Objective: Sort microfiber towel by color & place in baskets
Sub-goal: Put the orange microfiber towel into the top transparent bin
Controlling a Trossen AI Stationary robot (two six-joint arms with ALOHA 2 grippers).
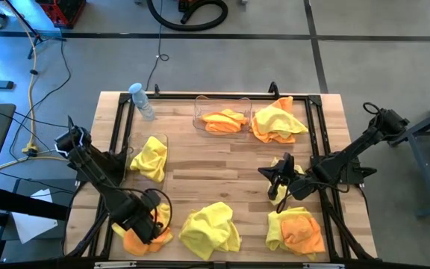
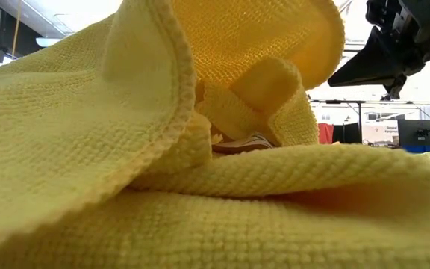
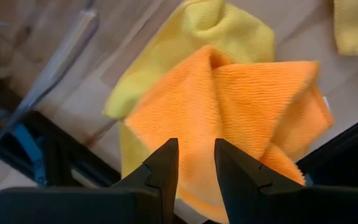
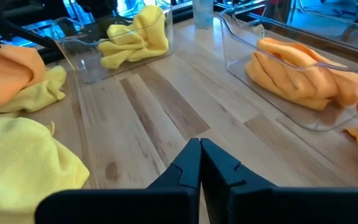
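Note:
An orange towel [image 3: 241, 106] lies on a yellow towel [image 3: 185, 37] at the table's front left corner. My left gripper [image 3: 196, 165] hangs over the orange towel [image 1: 136, 240], pointing down, fingers a little apart with orange cloth showing between them. My right gripper [image 4: 199, 163] is shut and empty, well above the table at centre right [image 1: 278, 175]. The left basket [image 1: 136, 153] holds a yellow towel [image 1: 151, 158]. The far basket [image 1: 222, 112] holds orange towels [image 1: 225, 121]. More towels lie loose on the table. My left gripper comes at the orange towel's near part [image 3: 194, 118] from above, pointing down. I cannot tell whether the fingertips touch the cloth. The towel lies rumpled on the yellow towel and the table.
A yellow and orange towel heap [image 1: 278, 121] lies right of the far basket. A yellow towel [image 1: 210, 228] lies at front centre and fills the low view [image 2: 163, 149]. A yellow and orange pile [image 1: 297, 230] lies at front right. A water bottle [image 1: 142, 101] stands at far left. Black frame rails [image 1: 316, 134] border the table.

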